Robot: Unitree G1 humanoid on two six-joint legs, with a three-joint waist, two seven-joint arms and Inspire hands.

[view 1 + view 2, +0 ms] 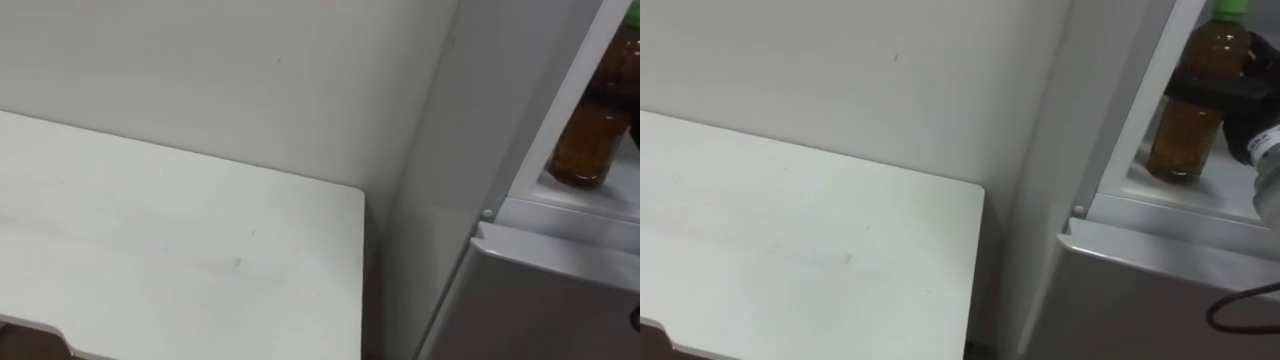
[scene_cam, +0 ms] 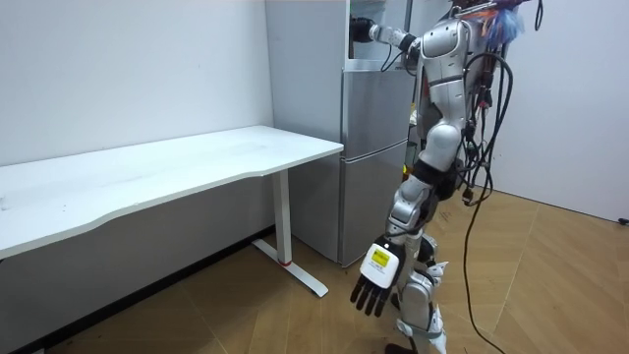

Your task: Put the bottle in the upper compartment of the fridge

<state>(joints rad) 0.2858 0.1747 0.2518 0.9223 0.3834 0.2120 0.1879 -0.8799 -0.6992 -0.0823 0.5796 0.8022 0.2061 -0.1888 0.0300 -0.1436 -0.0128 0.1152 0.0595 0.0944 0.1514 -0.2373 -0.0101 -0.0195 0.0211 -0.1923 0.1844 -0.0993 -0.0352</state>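
Observation:
A bottle [image 1: 1185,130] of brown liquid with a green cap stands upright on the white shelf of the open upper fridge compartment [image 1: 1200,205]. My right hand [image 1: 1232,92] reaches in from the right, its dark fingers open around the bottle's middle. In the left eye view the bottle [image 1: 585,150] shows at the right edge. In the room view I stand before the fridge [image 2: 373,147] with the right hand [image 2: 364,31] raised into its top part. My left hand [image 2: 375,283] hangs low beside my leg, fingers straight and empty.
The lower fridge door [image 1: 1140,290] below the shelf is closed. A white table [image 1: 180,260] stands against the wall to the left of the fridge, with a narrow gap between them. The floor is wood [image 2: 531,295].

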